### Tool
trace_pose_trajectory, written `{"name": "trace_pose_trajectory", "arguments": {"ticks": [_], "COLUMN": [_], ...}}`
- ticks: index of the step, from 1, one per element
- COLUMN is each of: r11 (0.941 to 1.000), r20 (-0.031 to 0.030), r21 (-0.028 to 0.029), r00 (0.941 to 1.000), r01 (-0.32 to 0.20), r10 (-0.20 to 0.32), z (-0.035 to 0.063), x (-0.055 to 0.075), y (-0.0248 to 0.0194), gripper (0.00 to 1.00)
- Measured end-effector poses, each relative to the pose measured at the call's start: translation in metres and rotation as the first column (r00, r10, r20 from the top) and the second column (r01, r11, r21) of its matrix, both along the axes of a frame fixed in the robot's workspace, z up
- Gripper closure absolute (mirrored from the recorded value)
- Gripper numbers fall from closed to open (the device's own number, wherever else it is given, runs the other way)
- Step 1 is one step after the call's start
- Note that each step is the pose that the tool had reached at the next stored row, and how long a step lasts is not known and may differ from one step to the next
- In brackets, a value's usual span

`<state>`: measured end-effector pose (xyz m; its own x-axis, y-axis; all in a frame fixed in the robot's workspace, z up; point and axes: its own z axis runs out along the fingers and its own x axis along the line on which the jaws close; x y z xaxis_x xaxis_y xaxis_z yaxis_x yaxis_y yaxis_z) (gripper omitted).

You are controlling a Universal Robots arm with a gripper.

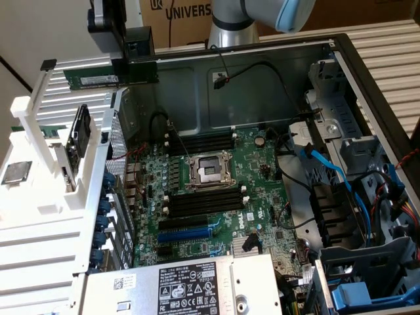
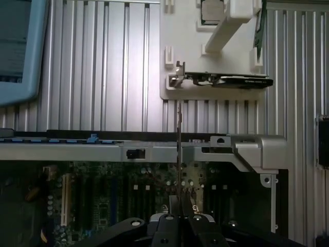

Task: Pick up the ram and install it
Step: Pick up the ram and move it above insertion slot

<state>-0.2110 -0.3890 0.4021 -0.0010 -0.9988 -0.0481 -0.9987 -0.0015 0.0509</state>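
**Clamped on ram (image 1: 92,79), high over case (image 1: 341,72) corner**

Pinched between the fingers (image 2: 188,208) of gripper (image 1: 122,65), closed tight on the green stick partway along its length. Held level and lengthwise at the far end of the exterior view's left. Hangs above the case's left wall, just beside the tall white rack (image 1: 39,216). Touching neither, as far as can be told. Sticks out from the grip toward the exterior view's left, stopping short of the rack. Well apart from the board (image 1: 262,197) lying flat inside the case.

From the wrist, seen edge-on as one thin upright line, gripped at one end by the black fingers. Crosses the grey case wall in line of sight, with the board on the gripper's side and the rack beyond.

On the board, near the middle, socket (image 1: 209,170) with its metal frame. Flanked by two banks of long black slots, one bank (image 1: 203,141) on the far side, one (image 1: 203,203) on the near side. Nearer still, blue slot (image 1: 187,233). At the near edge, supply (image 1: 190,285) with a white label. On the rack, chip (image 1: 16,172) lying flat and card (image 1: 79,138) standing on edge. Far behind, arm (image 1: 230,23) in front of box (image 1: 190,10).
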Motion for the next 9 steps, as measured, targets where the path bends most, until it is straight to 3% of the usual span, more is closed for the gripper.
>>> {"name": "trace_pose_trajectory", "arguments": {"ticks": [4, 9], "r11": [1.0000, 1.0000], "r20": [-0.0095, -0.0258], "r21": [0.0001, 0.0001], "r00": [1.0000, 0.9997], "r01": [0.000, 0.000], "r10": [0.000, 0.000], "z": [-0.0001, 0.0000], "x": [0.017, 0.036], "y": [-0.0003, -0.0010], "gripper": [0.87, 0.87]}}
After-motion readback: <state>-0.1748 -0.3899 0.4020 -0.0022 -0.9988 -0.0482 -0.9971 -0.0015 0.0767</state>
